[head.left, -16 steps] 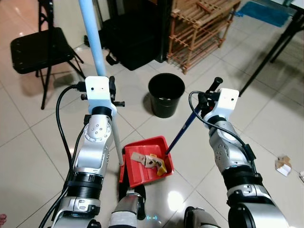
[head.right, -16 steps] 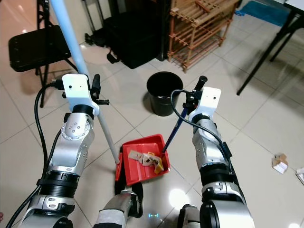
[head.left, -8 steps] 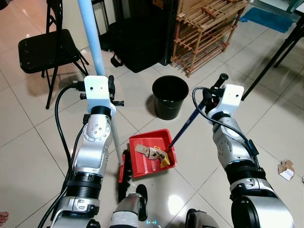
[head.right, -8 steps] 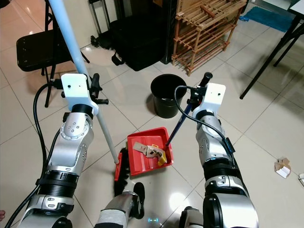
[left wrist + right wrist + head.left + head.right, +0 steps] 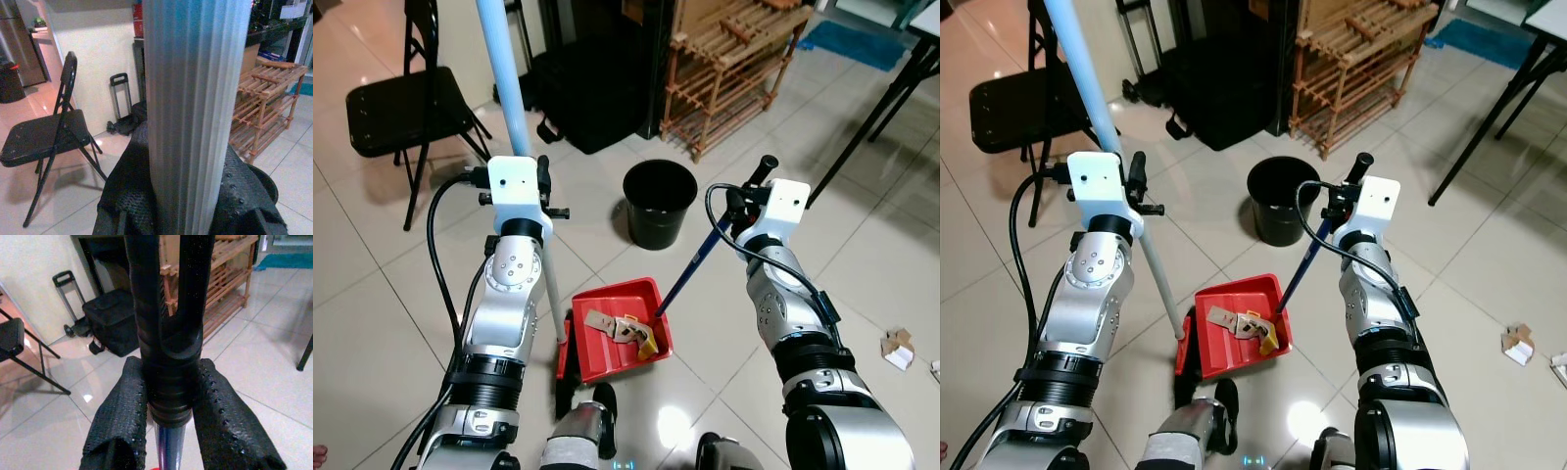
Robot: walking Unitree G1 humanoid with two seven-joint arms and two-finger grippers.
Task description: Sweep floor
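Red dustpan (image 5: 619, 328) shifted slightly left, paper scraps (image 5: 622, 329) still inside
Left gripper (image 5: 188, 208) clenches upright blue broom pole (image 5: 509, 88); right gripper (image 5: 168, 431) grasps slanted dustpan handle (image 5: 695, 269)

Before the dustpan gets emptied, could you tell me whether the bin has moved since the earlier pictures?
No. The bin stands just as far in front of the rack as before; its small shift in the picture is the camera's.

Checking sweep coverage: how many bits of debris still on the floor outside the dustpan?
2: a cardboard scrap on the tiles to the robot's right, and a pale bit at the frame edge beside it. More may lie out of view.
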